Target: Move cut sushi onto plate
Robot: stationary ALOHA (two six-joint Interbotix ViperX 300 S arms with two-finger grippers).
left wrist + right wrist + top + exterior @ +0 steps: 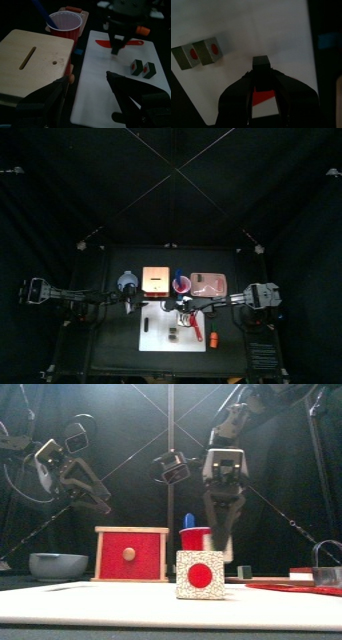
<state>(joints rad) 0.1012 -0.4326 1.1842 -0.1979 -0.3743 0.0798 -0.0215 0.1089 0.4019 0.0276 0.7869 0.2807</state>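
In the right wrist view my right gripper has its jaws drawn in on one small dark chunk of cut sushi at their tips. Through the jaws the white board and a red knife tip show. The same gripper stands upright over the board's far end, by the red knife. More sushi pieces with red centres lie together on the board. The pink plate lies behind the board. My left gripper hovers open and empty at the board's left edge.
A tan slotted box sits behind the board, and a red cup with a blue stick stands behind it. In the front view a sushi piece stands near the front edge and a grey bowl at the left.
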